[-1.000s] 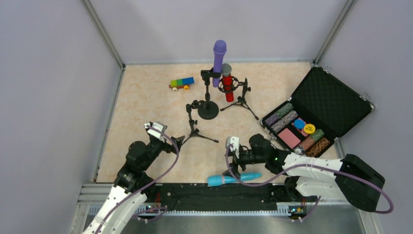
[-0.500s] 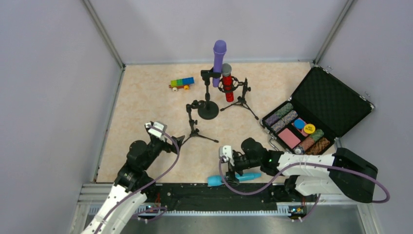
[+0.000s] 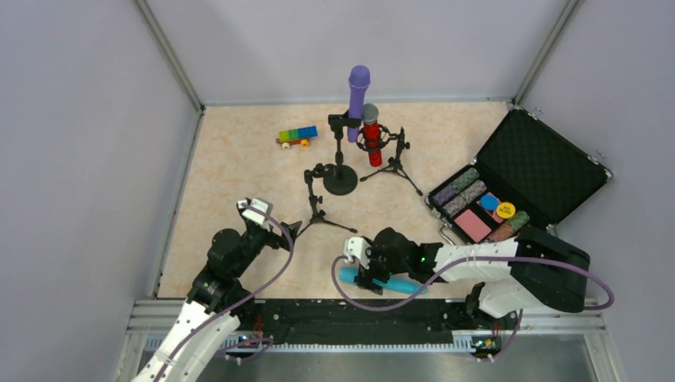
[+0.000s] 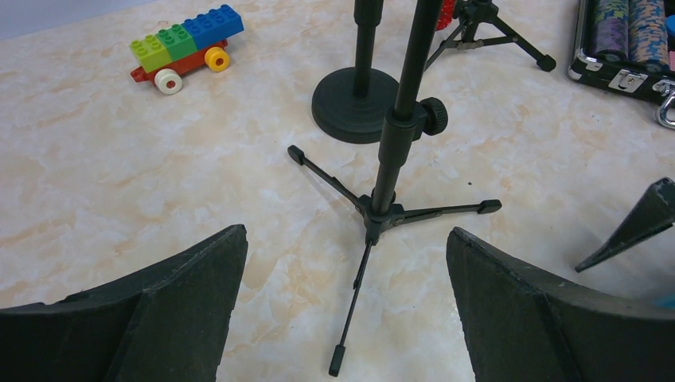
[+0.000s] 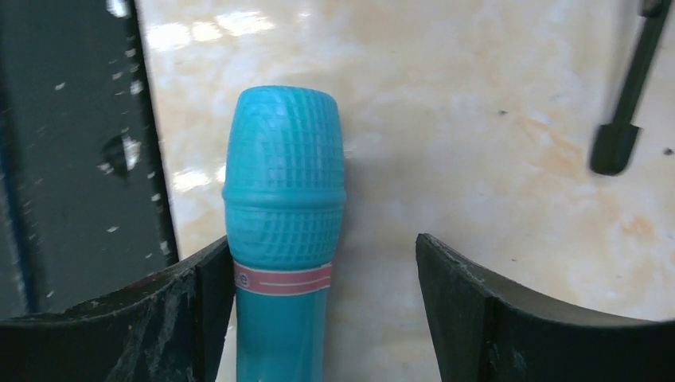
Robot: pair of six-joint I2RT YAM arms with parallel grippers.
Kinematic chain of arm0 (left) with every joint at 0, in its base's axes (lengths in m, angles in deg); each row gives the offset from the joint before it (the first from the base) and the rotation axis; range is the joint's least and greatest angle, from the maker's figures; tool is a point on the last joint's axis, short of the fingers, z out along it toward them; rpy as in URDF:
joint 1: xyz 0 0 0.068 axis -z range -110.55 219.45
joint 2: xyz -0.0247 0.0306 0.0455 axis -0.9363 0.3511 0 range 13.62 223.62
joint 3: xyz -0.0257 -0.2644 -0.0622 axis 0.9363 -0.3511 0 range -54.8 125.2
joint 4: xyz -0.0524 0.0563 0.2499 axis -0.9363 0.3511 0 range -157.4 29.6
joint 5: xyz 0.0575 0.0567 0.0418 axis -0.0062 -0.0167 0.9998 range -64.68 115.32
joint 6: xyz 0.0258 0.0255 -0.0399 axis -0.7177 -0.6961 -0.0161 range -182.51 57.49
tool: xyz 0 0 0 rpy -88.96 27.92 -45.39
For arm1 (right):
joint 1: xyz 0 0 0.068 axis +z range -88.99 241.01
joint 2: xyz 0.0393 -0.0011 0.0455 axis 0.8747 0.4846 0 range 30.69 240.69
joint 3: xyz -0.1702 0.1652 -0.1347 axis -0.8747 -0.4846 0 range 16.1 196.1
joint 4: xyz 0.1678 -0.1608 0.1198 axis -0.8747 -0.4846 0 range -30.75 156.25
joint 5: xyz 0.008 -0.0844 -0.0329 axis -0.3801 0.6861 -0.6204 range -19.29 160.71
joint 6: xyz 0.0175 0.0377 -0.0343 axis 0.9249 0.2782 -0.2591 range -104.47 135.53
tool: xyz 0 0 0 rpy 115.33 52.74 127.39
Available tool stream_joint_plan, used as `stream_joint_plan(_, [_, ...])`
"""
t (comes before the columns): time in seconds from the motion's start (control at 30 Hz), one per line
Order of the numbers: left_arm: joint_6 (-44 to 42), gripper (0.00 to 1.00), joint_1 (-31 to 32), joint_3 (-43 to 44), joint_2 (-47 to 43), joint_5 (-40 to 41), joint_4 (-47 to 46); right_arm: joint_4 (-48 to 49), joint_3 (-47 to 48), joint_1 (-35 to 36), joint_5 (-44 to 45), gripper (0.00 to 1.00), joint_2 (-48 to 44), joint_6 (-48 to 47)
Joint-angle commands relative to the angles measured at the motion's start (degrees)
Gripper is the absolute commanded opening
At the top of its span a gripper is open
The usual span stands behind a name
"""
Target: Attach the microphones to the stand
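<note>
One beige marble-patterned tabletop (image 3: 239, 183) bears everything, with an open black case of poker chips (image 3: 549, 159) at its right. Next in bulk, the right arm is stretched low and leftward along the near edge. Its right gripper (image 3: 364, 272) is laid over the light-blue plastic microphone (image 3: 402, 285), which lies flat on the table just beside the black rail. From the wrist, the jaws are seen parted wide, straddling the handle below its ribbed head; one finger is touching or almost touching it, the other stands apart. The left arm is bent forward, its left gripper (image 4: 346, 239) spread wide and empty, aimed at the bare black tripod stand (image 4: 396, 143). The purple microphone (image 3: 357, 91) and the glittery red microphone with silver mesh head (image 3: 372, 135) are already seated upright in the other stands. The grasp of the last microphone is not yet made. Next, the jaws must be closed squarely, then the microphone lifted and carried to the bare stand.
</note>
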Motion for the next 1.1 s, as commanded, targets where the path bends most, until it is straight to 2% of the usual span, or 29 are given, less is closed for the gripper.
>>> stream_joint_plan(0.0, [-0.8,0.99,0.2,-0.4,0.3,0.4,-3.4,1.9,4.8,0.6,11.8,0.77,2.4,5.3])
stream_joint_plan(0.1, [-0.8,0.99,0.3,-0.5,0.3,0.3,-3.4,2.5,6.4,0.6,14.0,0.71,4.8,7.8])
stream_joint_plan(0.2, [-0.8,0.99,0.2,-0.5,0.2,0.2,-3.4,-0.6,9.4,0.6,18.5,0.61,7.8,9.9])
stream_joint_plan(0.37, [-0.8,0.99,0.2,-0.5,0.2,0.2,-3.4,-6.8,14.0,0.5,27.0,0.55,12.3,13.2])
stream_joint_plan(0.53, [-0.8,0.99,0.2,-0.5,0.2,0.1,-3.5,-11.4,16.9,-0.4,31.1,0.31,14.2,18.8])
stream_joint_plan(0.67, [-0.8,0.99,0.2,-0.4,0.2,-0.1,-3.4,-13.1,17.9,-1.4,32.3,0.28,14.5,21.1])
stream_joint_plan(0.8, [-0.8,0.99,0.3,-0.4,0.2,-0.1,-3.3,-14.5,19.2,-3.0,33.5,0.20,14.5,23.0])
stream_joint_plan(0.87, [-0.8,0.99,0.2,-0.4,0.0,-0.1,-3.3,-14.9,19.7,-3.1,34.6,0.23,14.3,22.5])
stream_joint_plan(1.0, [-0.8,0.99,0.2,-0.4,0.1,-0.1,-3.2,-14.7,19.9,-3.1,34.0,0.51,12.6,20.4])
stream_joint_plan(1.07, [-0.8,0.99,0.2,-0.5,0.0,-0.1,-3.2,-14.4,19.4,-3.1,33.2,0.62,11.2,20.0])
